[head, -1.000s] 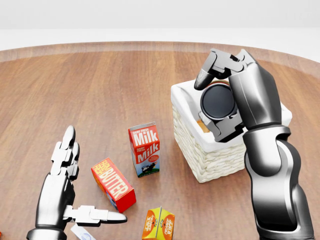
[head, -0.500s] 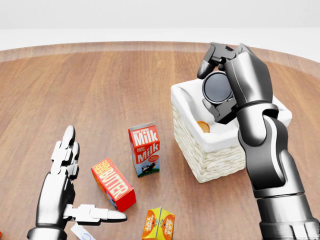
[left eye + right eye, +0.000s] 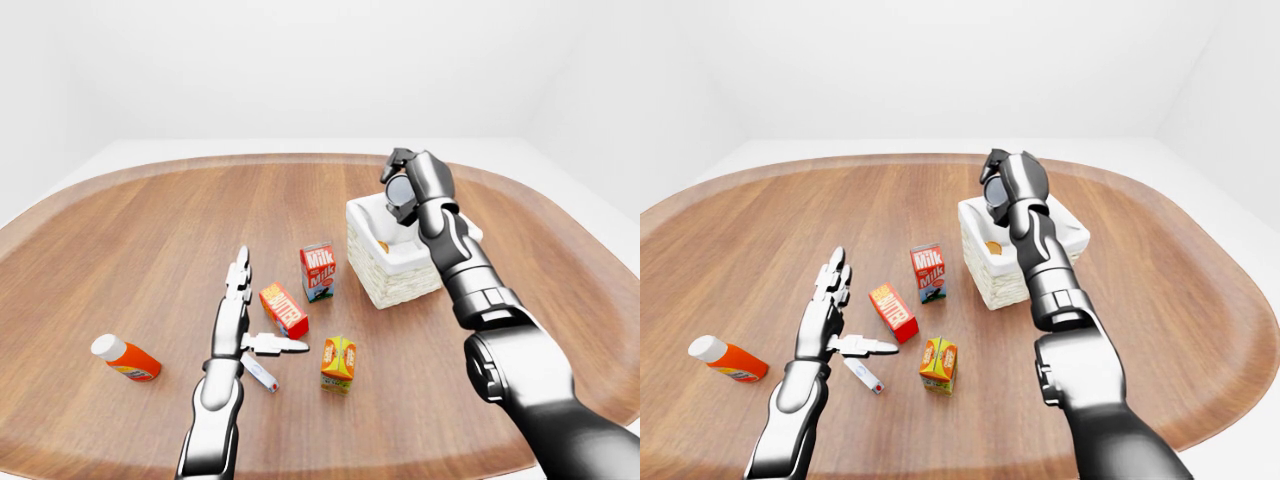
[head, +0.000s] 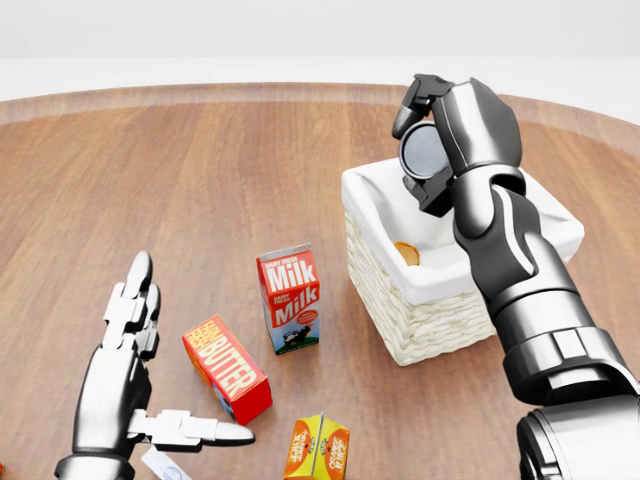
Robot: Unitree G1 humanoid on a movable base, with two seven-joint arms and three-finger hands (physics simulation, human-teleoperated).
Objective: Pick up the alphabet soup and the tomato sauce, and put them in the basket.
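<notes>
the right hand (image 4: 432, 150) hovered over the basket (image 4: 400, 300), its fingers curled on a can. one can (image 4: 406, 253) lay inside; the other was in that hand. the left hand (image 4: 130, 390) was spread apart, empty.

On the desk (image 4: 200, 170), the milk carton (image 4: 289, 299) sits at the basket's (image 4: 420, 310) nine o'clock; the butter box (image 4: 226, 368) lies at the carton's seven o'clock, the juice carton (image 4: 317, 449) at its six.

The robot's arms are glossy dark-grey metal, built of rounded segments with ringed joints. The left hand (image 4: 125, 385) has pale silver ribbed fingers; the right hand (image 4: 445, 140) has black knuckles and a can's round dark end in its grip.
</notes>
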